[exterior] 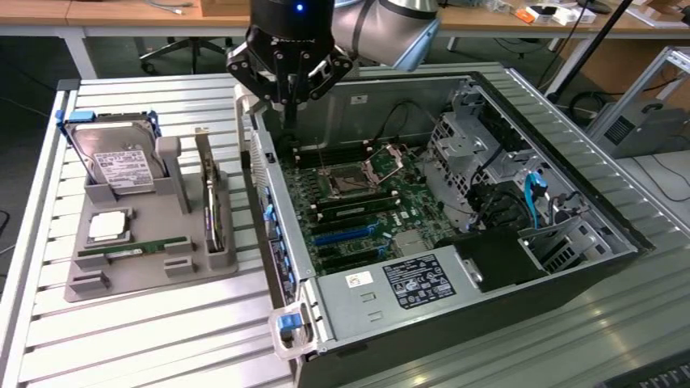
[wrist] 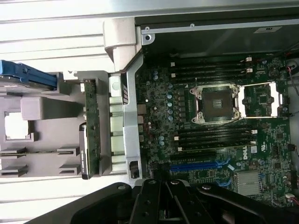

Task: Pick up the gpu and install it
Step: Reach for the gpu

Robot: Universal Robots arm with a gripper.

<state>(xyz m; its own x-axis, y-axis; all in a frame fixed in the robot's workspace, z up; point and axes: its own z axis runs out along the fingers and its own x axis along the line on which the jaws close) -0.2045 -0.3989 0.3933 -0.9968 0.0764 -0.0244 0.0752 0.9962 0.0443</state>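
While the gripper (exterior: 289,109) hangs over the sheet-metal wall of the open case (exterior: 603,218), jaws pinched shut on nothing, the gpu (exterior: 216,212), 1 thin flat dark card with a silvery edge, stands on edge in the gray plastic holder (exterior: 161,214) just beside the case, top edge exposed.

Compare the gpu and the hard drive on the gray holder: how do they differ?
The gpu is a thin card standing on edge; the hard drive is a boxy silver block leaning back, white label showing. The hard drive has blue side rails; the gpu has none. Both sit in the gray holder.
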